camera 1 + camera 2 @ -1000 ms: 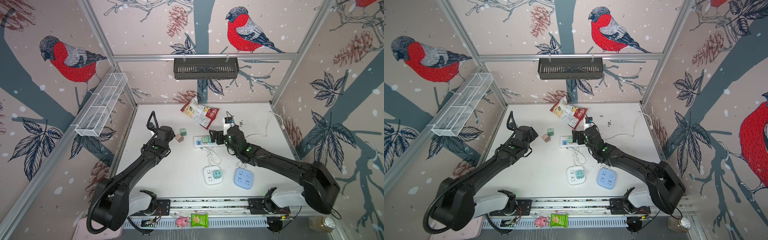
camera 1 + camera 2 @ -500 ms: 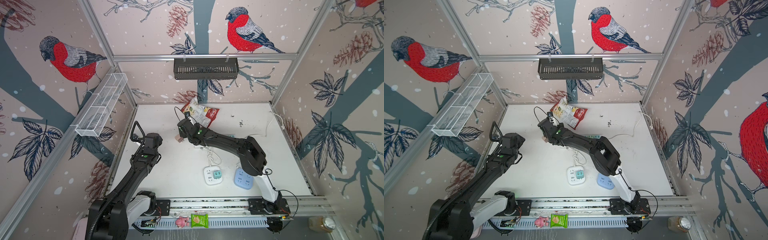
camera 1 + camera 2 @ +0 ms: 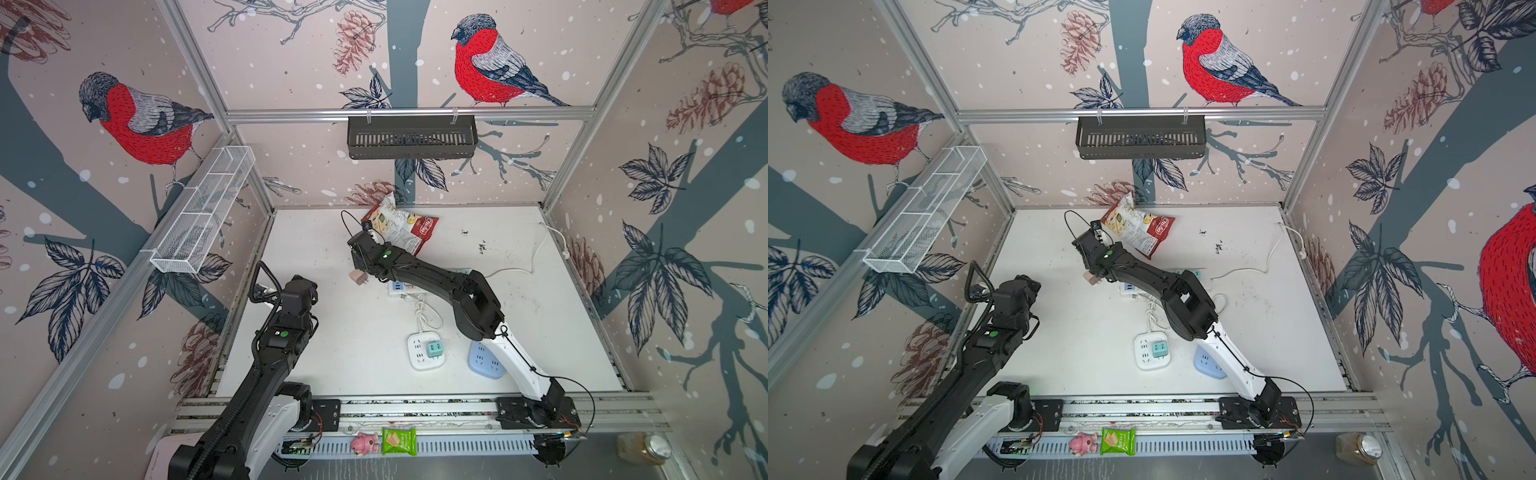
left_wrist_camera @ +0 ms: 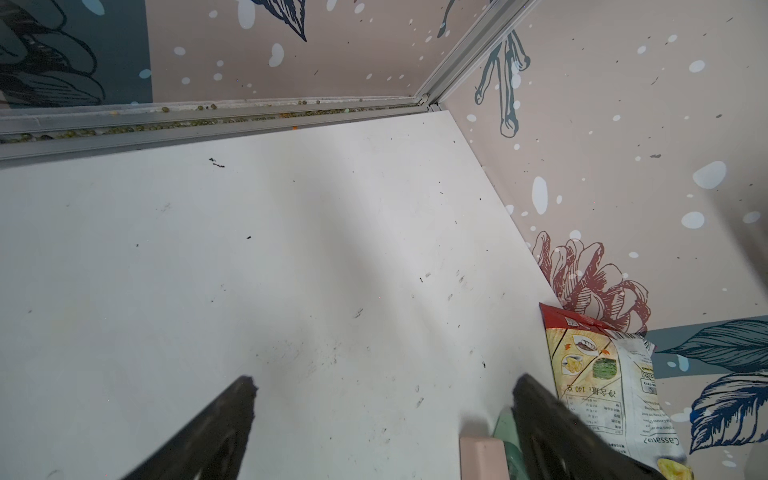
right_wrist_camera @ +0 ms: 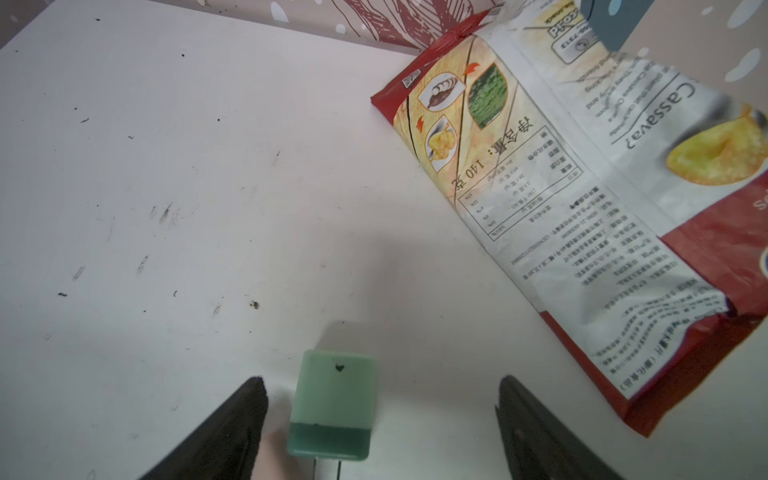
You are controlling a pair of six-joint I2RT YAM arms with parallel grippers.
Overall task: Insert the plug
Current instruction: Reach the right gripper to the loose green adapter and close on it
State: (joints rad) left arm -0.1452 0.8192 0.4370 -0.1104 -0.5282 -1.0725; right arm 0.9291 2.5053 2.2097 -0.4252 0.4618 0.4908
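A pale green plug point(image 5: 332, 399) lies flat on the white table, prongs toward the camera, between the fingers of my right gripper point(image 5: 380, 382), which is open and not touching it. In both top views the right gripper point(image 3: 360, 259) point(image 3: 1090, 257) reaches across to the back left and hides the green plug. A pink plug point(image 3: 358, 277) point(image 3: 1092, 279) lies right beside it. My left gripper point(image 4: 384, 386) is open and empty. In a top view the left gripper point(image 3: 305, 291) hangs near the left wall. A white power strip point(image 3: 401, 288) shows partly under the right arm.
A chip bag point(image 3: 401, 226) point(image 5: 582, 187) lies at the back by the right gripper. A white socket block point(image 3: 419, 353) with a teal plug point(image 3: 434, 348) in it and a blue socket block point(image 3: 484, 361) sit near the front. A white cable point(image 3: 536, 253) trails right.
The right arm swung from the power strip across to the back left, over the green plug. The left arm drew back from the plugs toward the left wall.
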